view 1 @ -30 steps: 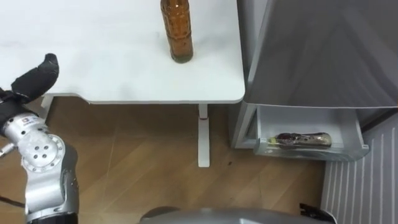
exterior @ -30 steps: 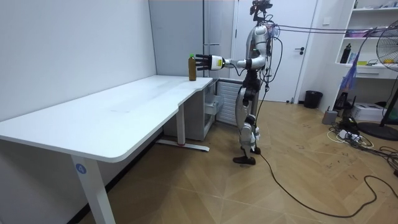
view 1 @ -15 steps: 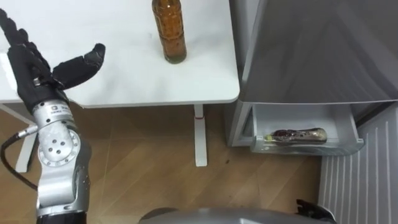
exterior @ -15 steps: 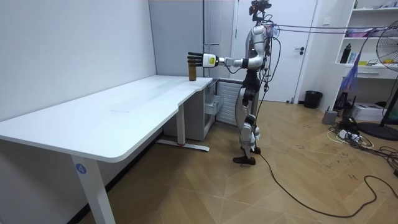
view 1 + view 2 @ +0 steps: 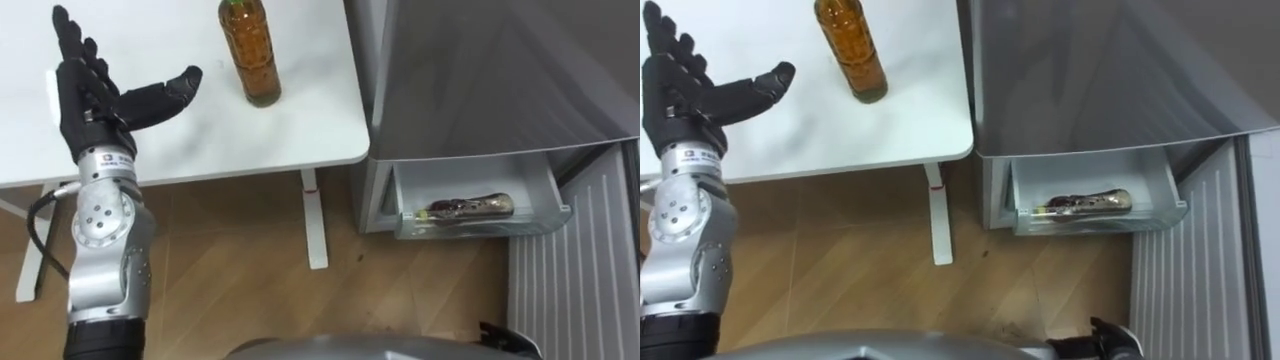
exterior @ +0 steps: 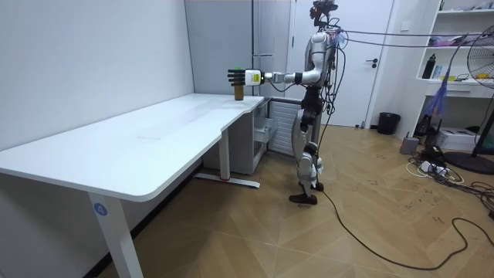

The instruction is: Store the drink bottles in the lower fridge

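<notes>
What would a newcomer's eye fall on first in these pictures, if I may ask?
First, the left robot hand, black fingers spread open above the white table, just left of an upright brown bottle standing near the table's edge. Next, to the right, the grey fridge with its lower drawer pulled open and a second bottle lying on its side inside.

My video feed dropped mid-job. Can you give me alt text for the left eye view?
The left robot hand, open with thumb spread, hovers over the white table left of an upright amber bottle, not touching it. To the right, the lower drawer of the fridge stands open with another bottle lying inside.
</notes>
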